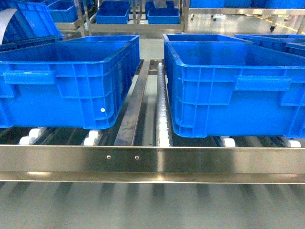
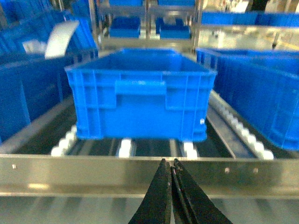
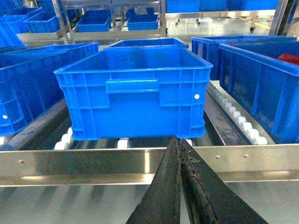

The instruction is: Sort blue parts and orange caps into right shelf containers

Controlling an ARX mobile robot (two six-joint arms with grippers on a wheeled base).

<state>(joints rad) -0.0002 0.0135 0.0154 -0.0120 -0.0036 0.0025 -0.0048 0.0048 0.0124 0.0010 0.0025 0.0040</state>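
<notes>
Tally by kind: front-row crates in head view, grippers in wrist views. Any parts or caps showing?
Front-row blue crates: 2 (left crate, right crate)
Grippers: 2 (left gripper, right gripper, both shut, empty)
Blue parts: 0 visible
Orange caps: 0 visible
Total: 4

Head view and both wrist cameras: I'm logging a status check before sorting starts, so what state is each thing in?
Left crate: upright on the rollers, open-topped, inside hidden.
Right crate: upright on the rollers, open-topped, inside hidden.
Shelf front rail: bare, nothing resting on it.
Left gripper: shut, holding nothing, in front of the rail.
Right gripper: shut, holding nothing, in front of the rail.
</notes>
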